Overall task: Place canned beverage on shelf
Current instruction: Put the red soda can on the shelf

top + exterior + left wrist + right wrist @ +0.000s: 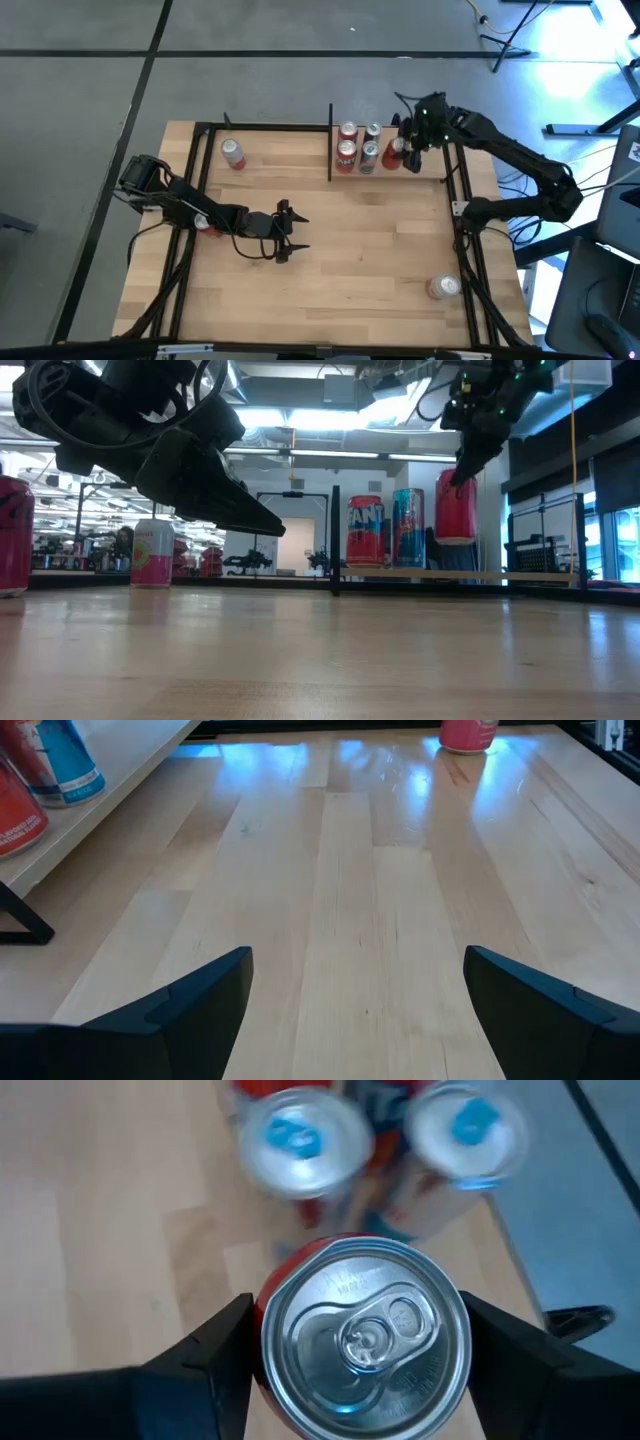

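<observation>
My right gripper [404, 150] is shut on a red can [455, 508] over the right part of the shelf [470, 573], a pale board with thin black uprights at the table's far side. Several cans [357, 145] stand upright on the shelf's left part; two of them show beyond the held can in the right wrist view [300, 1138]. My left gripper [285, 232] is open and empty, low over the middle of the table, left of centre. My right gripper pinches the red can's side wall just below its top rim [262, 1342] between its two fingers [215, 1355], one on each opposite side. The fingers come from above, pointing down. The can hangs upright, its bottom clear above the shelf board.
A pink can [232, 153] stands at the table's far left. A red can [205, 222] is by the left arm. Another can [443, 287] is near the table's right near corner. A black upright [330, 140] bounds the shelf's left end.
</observation>
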`<act>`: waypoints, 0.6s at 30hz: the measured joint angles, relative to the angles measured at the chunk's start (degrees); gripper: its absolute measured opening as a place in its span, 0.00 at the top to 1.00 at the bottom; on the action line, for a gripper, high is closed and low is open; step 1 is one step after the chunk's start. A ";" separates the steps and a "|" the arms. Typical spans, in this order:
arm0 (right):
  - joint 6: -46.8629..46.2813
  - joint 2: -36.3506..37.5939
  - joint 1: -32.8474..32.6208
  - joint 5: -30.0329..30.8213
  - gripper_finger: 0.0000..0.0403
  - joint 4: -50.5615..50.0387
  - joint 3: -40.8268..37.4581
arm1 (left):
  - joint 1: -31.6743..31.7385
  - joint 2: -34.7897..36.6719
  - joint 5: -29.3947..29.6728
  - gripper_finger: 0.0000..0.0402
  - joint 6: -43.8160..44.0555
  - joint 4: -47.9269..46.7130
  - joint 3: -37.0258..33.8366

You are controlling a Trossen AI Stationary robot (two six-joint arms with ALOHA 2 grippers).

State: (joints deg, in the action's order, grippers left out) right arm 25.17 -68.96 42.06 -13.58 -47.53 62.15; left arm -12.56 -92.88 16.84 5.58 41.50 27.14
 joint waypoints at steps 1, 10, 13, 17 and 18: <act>0.47 -0.61 1.40 -0.13 0.37 0.65 0.04 | 0.00 0.00 0.00 0.14 0.00 0.00 0.00; 2.42 -7.81 7.50 -2.21 0.37 4.62 0.03 | 0.00 0.00 0.00 0.14 -0.11 0.02 0.00; 2.63 -9.05 7.59 -2.16 0.37 5.56 0.03 | 0.00 0.00 0.00 0.14 -0.13 0.02 0.00; 3.44 -9.86 7.53 -2.10 0.37 5.90 0.03 | 0.00 0.00 0.00 0.14 -0.15 0.02 0.00; 3.46 -9.99 7.50 -2.12 0.37 6.08 0.03 | 0.00 0.00 0.00 0.14 -0.15 0.02 0.00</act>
State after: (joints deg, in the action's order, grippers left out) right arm 28.63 -78.94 49.56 -15.70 -41.45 62.17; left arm -12.56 -92.88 16.84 5.43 41.52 27.14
